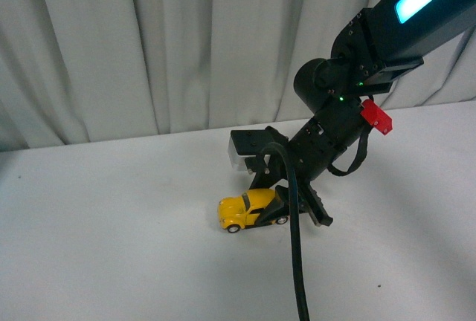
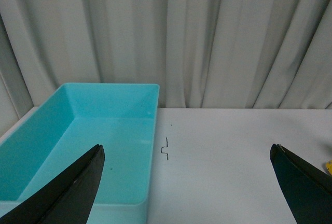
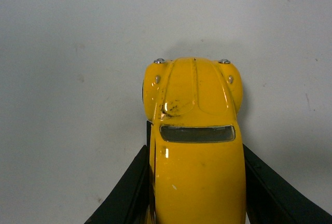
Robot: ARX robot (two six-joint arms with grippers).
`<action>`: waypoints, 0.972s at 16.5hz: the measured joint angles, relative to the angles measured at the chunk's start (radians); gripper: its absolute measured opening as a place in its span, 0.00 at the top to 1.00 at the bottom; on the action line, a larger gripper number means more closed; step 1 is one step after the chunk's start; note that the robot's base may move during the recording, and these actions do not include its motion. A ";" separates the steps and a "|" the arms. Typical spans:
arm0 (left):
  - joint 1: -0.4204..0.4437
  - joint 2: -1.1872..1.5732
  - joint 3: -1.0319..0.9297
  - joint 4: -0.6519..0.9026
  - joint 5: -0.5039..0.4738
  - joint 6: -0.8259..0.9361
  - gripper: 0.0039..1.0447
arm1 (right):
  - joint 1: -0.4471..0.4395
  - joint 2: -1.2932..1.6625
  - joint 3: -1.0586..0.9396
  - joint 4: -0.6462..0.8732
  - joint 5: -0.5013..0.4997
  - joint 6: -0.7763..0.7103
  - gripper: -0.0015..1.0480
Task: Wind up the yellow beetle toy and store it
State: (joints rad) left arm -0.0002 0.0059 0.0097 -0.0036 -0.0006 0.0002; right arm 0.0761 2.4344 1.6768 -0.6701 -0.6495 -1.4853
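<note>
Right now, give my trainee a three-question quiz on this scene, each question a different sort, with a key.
1. Which hand flanks the yellow beetle toy: A left, B right?
2. True or false: the turquoise bin holds the toy.
3. Fill in: the left hand is ____ (open or shut).
Key: 1 B, the right hand grips its rear. 2 false, the toy stands on the white table. 3 open.
</note>
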 joint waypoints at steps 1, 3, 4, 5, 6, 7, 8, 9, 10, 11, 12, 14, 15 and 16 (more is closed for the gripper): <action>0.000 0.000 0.000 0.000 0.000 0.000 0.06 | -0.001 0.000 -0.005 0.008 0.000 0.003 0.60; 0.000 0.000 0.000 0.000 0.000 0.000 0.06 | -0.012 0.000 -0.016 0.021 -0.001 0.017 0.60; 0.000 0.000 0.000 0.000 0.000 0.000 0.06 | -0.018 0.000 -0.020 0.025 -0.005 0.021 0.60; 0.000 0.000 0.000 0.000 0.000 0.000 0.06 | -0.025 0.000 -0.028 0.033 -0.010 0.023 0.60; 0.000 0.000 0.000 0.000 0.000 0.000 0.06 | -0.046 0.000 -0.046 0.043 -0.024 0.021 0.60; 0.000 0.000 0.000 0.000 0.000 0.000 0.06 | -0.094 -0.009 -0.077 0.047 -0.035 -0.002 0.60; 0.000 0.000 0.000 0.000 0.000 0.000 0.06 | -0.119 -0.016 -0.095 0.047 -0.035 -0.017 0.60; 0.000 0.000 0.000 0.000 0.000 0.000 0.06 | -0.138 -0.022 -0.109 0.051 -0.036 -0.029 0.60; 0.000 0.000 0.000 0.000 0.000 0.000 0.06 | -0.156 -0.029 -0.128 0.056 -0.037 -0.042 0.60; 0.000 0.000 0.000 0.000 0.000 0.000 0.06 | -0.172 -0.037 -0.149 0.064 -0.039 -0.057 0.60; 0.000 0.000 0.000 0.000 0.000 0.000 0.06 | -0.186 -0.046 -0.168 0.069 -0.040 -0.066 0.60; 0.000 0.000 0.000 0.000 0.000 0.000 0.06 | -0.294 -0.093 -0.282 0.086 -0.051 -0.150 0.60; 0.000 0.000 0.000 0.000 0.000 0.000 0.06 | -0.338 -0.098 -0.302 0.069 -0.059 -0.189 0.60; 0.000 0.000 0.000 0.000 0.000 0.000 0.06 | -0.362 -0.100 -0.308 0.055 -0.059 -0.212 0.60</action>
State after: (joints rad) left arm -0.0002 0.0059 0.0097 -0.0036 -0.0006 0.0002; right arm -0.2855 2.3344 1.3689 -0.6155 -0.7086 -1.6970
